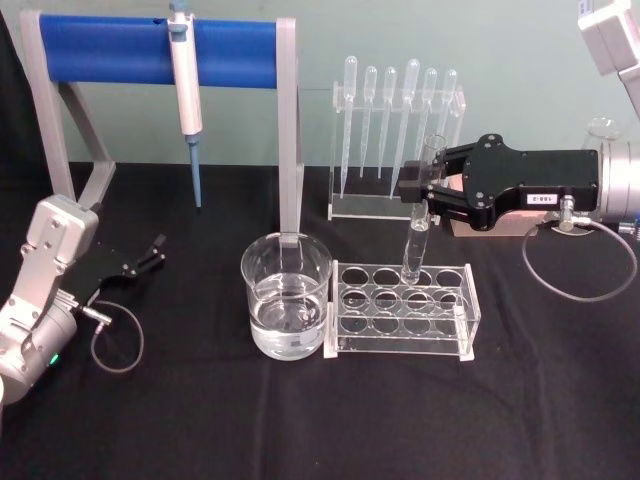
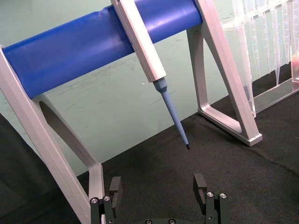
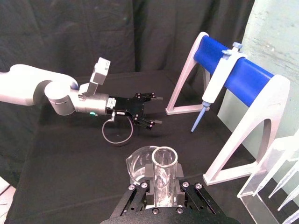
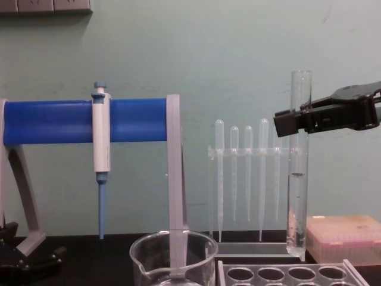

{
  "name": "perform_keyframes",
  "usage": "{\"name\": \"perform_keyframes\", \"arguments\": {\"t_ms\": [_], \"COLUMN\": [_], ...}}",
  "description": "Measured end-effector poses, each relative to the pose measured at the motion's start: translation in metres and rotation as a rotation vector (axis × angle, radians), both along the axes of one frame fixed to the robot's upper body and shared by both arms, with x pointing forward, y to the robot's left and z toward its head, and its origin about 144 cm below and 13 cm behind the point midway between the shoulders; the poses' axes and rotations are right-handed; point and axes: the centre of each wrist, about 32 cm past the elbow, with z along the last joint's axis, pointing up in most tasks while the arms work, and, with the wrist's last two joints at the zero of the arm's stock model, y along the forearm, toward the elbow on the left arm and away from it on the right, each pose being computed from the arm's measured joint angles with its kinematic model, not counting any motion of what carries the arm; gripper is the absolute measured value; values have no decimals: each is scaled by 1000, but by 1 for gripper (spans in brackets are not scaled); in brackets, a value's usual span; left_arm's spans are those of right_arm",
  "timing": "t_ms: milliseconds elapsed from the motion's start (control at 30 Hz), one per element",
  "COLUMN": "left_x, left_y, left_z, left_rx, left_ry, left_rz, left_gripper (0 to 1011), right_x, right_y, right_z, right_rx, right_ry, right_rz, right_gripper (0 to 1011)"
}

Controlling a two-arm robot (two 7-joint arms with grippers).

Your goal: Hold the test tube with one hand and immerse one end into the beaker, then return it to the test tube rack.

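Blue-barred stand [image 1: 130,50] stands behind and left of the rack [image 1: 470,322], with a pipettor [image 1: 185,80] hanging on it. Right gripper [image 1: 425,190] hangs over the rack's back row, fingers pinching the test tube [image 1: 416,245] near its open top. Left gripper [image 1: 157,252] sits well left of the rack, fingers spread. Beaker [image 1: 262,335], part full of clear liquid, is just beside the rack's left end. Tube upright, round bottom just above a back-row hole.

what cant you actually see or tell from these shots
1. Chest view: beaker water level, cut off by the bottom edge.
2. Right wrist view: test tube lower end, hidden behind the right gripper and its jaws.
3. Head view: white label text on the right gripper, too small.
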Motion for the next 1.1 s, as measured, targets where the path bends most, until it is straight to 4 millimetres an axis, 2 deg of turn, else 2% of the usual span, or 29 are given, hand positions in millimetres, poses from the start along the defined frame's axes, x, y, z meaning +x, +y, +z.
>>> {"name": "perform_keyframes", "arguments": {"t_ms": [1100], "left_x": [0], "left_y": [0], "left_z": [0], "left_rx": [0], "left_ry": [0], "left_rz": [0], "left_gripper": [1000], "right_x": [0], "right_y": [0], "right_z": [0], "right_rx": [0], "right_ry": [0], "right_rz": [0], "right_gripper": [238]}}
